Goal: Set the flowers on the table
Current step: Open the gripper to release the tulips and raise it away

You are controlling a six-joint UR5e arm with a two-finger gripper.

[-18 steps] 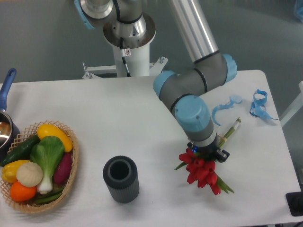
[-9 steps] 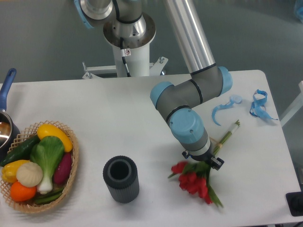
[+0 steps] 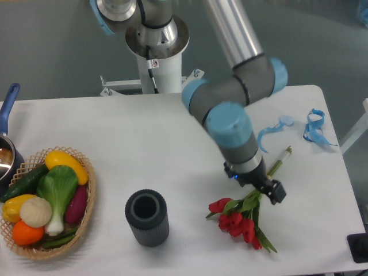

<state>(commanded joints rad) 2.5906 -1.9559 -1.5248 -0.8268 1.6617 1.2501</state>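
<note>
The flowers (image 3: 238, 221), a bunch of red tulips with green leaves, lie flat on the white table (image 3: 172, 149) at the front right. Their pale stems (image 3: 280, 159) point up and to the right. My gripper (image 3: 269, 188) hangs just over the middle of the stems, with one black fingertip (image 3: 276, 194) showing to the right of them. The wrist hides the other finger. The jaws look parted and the bunch rests on the tabletop.
A dark ribbed cylinder vase (image 3: 147, 218) stands left of the flowers. A wicker basket (image 3: 86, 198) of vegetables sits at the front left, with a pot (image 3: 7, 155) behind it. Curly blue ribbon pieces (image 3: 313, 127) lie at the right back.
The flowers came down from the gripper's hold to lie on the table. The arm then swung right and rose, while the bunch stayed put.
</note>
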